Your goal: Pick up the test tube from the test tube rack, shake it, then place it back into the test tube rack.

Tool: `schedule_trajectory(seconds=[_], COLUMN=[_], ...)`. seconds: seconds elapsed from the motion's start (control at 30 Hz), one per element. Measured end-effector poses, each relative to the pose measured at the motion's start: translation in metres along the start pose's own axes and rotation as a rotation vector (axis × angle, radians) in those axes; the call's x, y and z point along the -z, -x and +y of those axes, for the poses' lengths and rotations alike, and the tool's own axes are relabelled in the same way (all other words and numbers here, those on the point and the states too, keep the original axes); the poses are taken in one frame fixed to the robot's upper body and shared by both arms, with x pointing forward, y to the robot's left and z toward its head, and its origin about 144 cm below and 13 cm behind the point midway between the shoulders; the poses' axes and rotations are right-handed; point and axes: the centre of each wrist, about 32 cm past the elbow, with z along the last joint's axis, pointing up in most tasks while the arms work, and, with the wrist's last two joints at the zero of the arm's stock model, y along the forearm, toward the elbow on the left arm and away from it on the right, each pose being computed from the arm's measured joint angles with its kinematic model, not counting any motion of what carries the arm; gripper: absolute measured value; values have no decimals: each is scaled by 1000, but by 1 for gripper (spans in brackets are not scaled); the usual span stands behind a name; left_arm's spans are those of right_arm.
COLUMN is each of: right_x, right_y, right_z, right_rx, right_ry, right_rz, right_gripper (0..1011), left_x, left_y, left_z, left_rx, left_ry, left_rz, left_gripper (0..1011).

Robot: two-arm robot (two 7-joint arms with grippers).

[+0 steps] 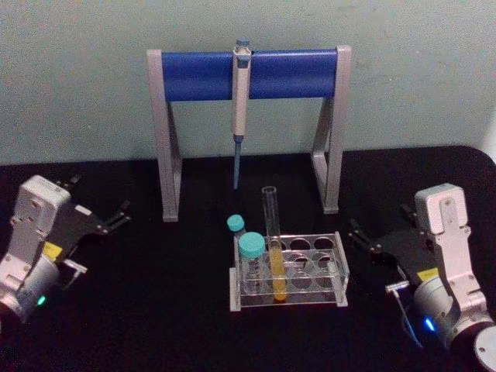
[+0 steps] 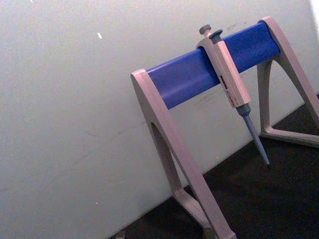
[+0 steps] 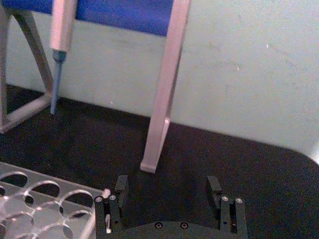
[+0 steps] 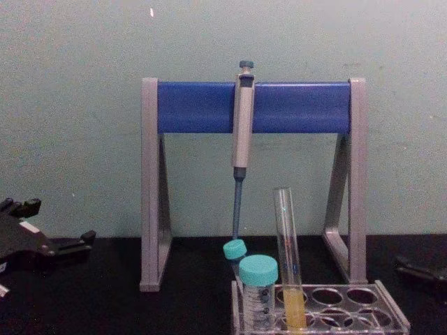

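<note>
The test tube (image 1: 273,240) stands upright in the front row of the test tube rack (image 1: 339,249), with yellow-orange liquid in its lower part. From the chest, the test tube (image 4: 287,258) rises well above the rack (image 4: 370,307). My left gripper (image 1: 99,198) rests open on the table far to the rack's left, also at the chest view's left edge (image 4: 52,225). My right gripper (image 1: 380,220) sits open just right of the rack, holding nothing. The right wrist view shows its open gripper (image 3: 167,187) beside the rack's corner (image 3: 45,199).
A grey-and-blue pipette stand (image 1: 248,74) stands behind the rack with a pipette (image 1: 241,116) hanging from its bar. Two teal-capped tubes (image 1: 251,256) occupy the rack's left end. The black table (image 1: 155,310) ends at a pale wall behind the stand.
</note>
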Motion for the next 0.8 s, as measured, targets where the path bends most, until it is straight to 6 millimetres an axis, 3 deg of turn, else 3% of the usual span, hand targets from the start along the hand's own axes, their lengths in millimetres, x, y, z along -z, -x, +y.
schedule_trajectory(seconds=[0.8], right_x=[10], right_y=[2], right_z=[-1], right_rx=[16], right_ry=[73], right_rz=[32], right_gripper=[1000], left_x=[0], left_y=[0], left_z=[0], left_rx=[0], left_ry=[0], left_rz=[0], left_gripper=[1001])
